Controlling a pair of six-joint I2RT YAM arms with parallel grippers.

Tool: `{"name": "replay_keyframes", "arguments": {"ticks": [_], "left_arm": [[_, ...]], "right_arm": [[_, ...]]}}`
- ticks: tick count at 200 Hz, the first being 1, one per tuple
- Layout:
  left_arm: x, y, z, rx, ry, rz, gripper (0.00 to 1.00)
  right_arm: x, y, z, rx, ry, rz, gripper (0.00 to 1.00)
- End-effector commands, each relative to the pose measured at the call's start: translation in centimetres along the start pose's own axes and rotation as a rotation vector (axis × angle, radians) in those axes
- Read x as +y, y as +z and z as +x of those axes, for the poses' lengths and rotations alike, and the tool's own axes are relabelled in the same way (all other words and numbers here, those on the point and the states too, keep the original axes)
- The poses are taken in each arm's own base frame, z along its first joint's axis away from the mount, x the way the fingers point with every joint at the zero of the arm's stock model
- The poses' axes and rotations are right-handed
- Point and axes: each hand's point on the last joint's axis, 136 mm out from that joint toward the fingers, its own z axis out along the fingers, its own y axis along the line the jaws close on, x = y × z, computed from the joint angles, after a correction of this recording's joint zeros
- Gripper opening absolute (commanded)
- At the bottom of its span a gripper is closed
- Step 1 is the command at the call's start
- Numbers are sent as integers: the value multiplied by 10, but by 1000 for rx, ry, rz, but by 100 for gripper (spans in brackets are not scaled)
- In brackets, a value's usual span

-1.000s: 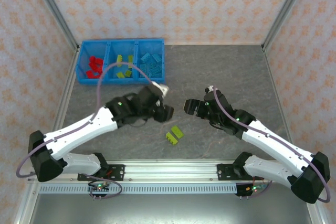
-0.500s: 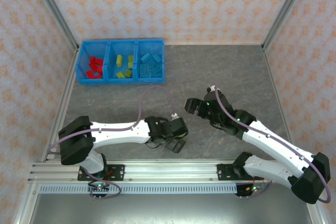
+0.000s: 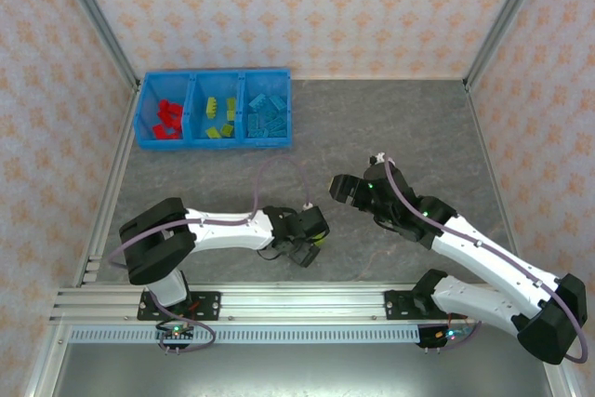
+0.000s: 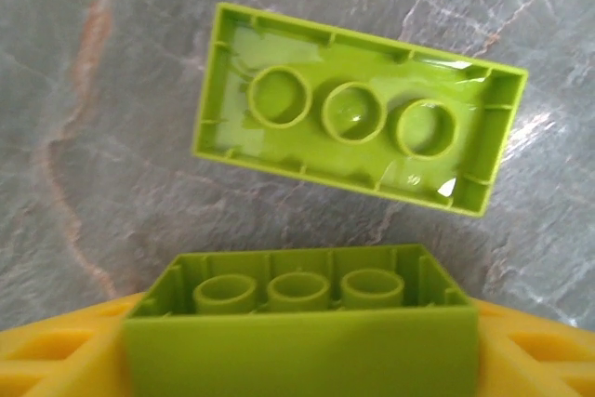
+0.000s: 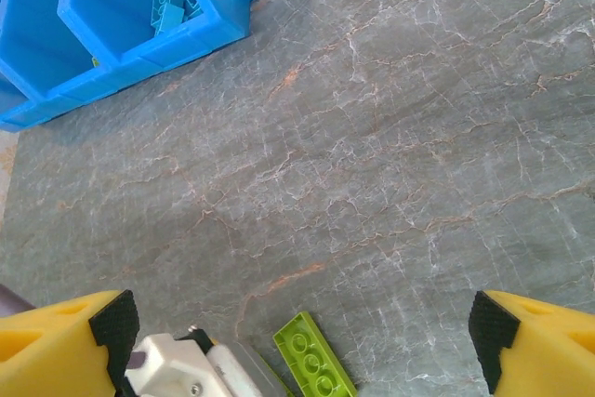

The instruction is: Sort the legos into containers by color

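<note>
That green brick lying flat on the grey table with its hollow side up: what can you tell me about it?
The lime green brick is a glossy plastic rectangle lying upside down on the grey marbled table. Its open underside faces up, showing thin walls with small ribs and three round tubes in a row. In the left wrist view it sits slightly askew, apart from a second green brick nearer the camera. Only the table touches it.

Looks bright and even in the top view, lit softly from above, with only weak shadows on the grey table (image 3: 390,127). Appears sharp at the left wrist, with white glare on the glossy inside of the lime brick (image 4: 358,132). Appears clear and evenly lit at the right wrist too.
</note>
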Motion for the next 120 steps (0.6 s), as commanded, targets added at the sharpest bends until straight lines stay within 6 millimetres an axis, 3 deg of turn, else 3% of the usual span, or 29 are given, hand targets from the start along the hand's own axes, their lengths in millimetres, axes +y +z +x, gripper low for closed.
{"name": "replay_keyframes", "arguments": {"ticks": [1, 40, 60, 89, 120], "left_arm": [[-9, 8, -4, -19, 26, 46, 68], [-8, 15, 0, -6, 8, 36, 56], [-1, 4, -6, -62, -20, 18, 51], [28, -36, -23, -202, -95, 0, 47], [91, -91, -44, -352, -268, 20, 45]], "right_arm": [[-3, -4, -5, -25, 13, 22, 94], [-1, -6, -6, -24, 12, 17, 94], [-2, -6, -5, -18, 6, 19, 94], [5, -6, -2, 2, 0, -19, 94], [33, -3, 7, 70, -27, -158, 93]]}}
